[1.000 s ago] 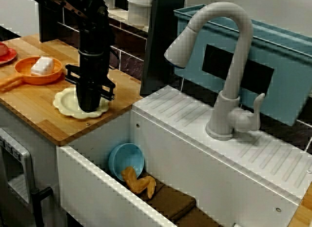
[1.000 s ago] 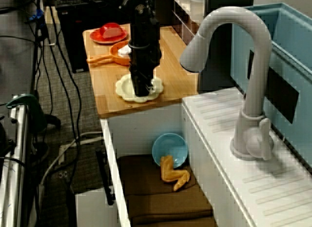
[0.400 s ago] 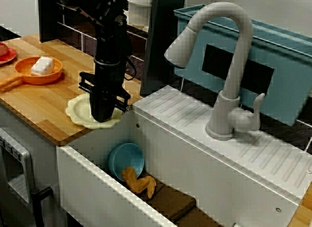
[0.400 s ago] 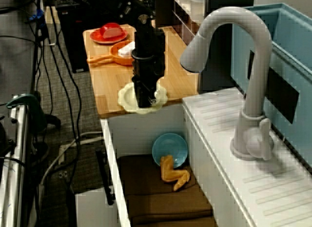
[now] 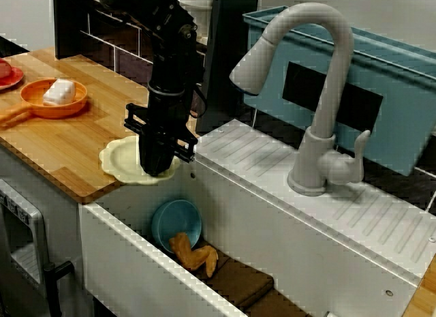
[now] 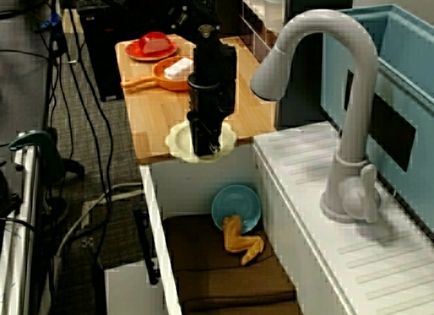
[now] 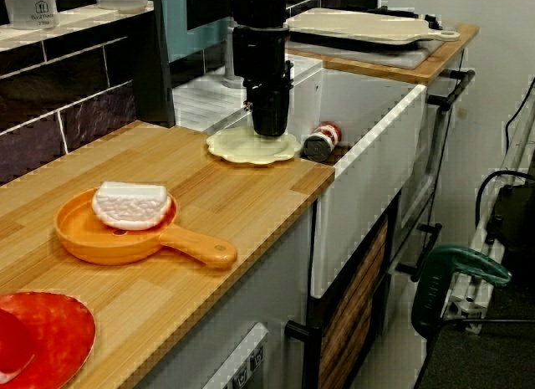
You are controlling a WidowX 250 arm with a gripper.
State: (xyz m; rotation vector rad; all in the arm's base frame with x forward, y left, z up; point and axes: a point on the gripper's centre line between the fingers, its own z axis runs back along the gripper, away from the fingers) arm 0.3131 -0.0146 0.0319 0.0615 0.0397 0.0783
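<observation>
A cream scalloped plate [image 5: 121, 160] [image 6: 178, 140] [image 7: 242, 146] lies at the wooden counter's edge beside the sink, its rim reaching over the sink wall. My black gripper [image 5: 157, 170] [image 6: 205, 150] [image 7: 270, 130] points straight down onto the plate's sink-side rim. Its fingers look closed and pressed down on that rim, though the arm hides the contact itself. In the view along the counter the gripper stands at the far side of the plate.
An orange pan [image 7: 109, 238] [image 5: 53, 99] holding a white sponge and a red plate [image 7: 46, 335] sit further along the counter. The sink holds a blue bowl [image 5: 177, 221], a tan chicken piece [image 5: 194, 254] and a can [image 7: 320, 140]. A grey faucet [image 5: 320, 92] rises behind.
The gripper has moved with the cream plate along the counter toward the sink, from just inside the counter's edge to over it. Nothing else has shifted.
</observation>
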